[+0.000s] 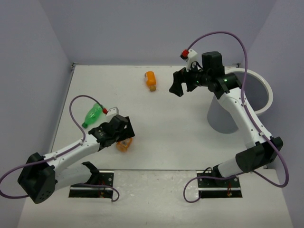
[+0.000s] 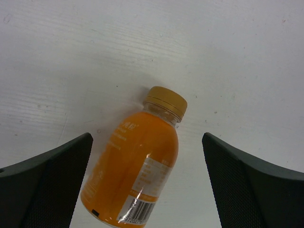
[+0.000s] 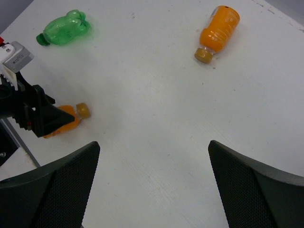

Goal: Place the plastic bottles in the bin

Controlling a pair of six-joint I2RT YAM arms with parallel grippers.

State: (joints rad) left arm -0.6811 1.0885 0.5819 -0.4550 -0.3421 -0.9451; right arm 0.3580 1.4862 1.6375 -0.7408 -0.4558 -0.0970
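Top external: two orange, one green, one bin (image 1: 268,90). Far orange bottle (image 1: 150,80) lies mid-table, green bottle (image 1: 92,115) left, near orange bottle (image 1: 124,146) half hidden under my left gripper (image 1: 121,137); my arm covers part of the bin, right. Left wrist: jaws wide, bottle's base cut off. Right wrist: right gripper (image 3: 153,142) gapes empty.

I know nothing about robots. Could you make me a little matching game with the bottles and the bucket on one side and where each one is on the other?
Things
1. green bottle
2. far orange bottle
3. near orange bottle
4. bin

Places
A. below the left gripper, between its open fingers
B. standing at the far right
C. lying alone towards the back, nothing over it
D. lying at the left side

Pairs: 1-D, 2-C, 3-A, 4-B
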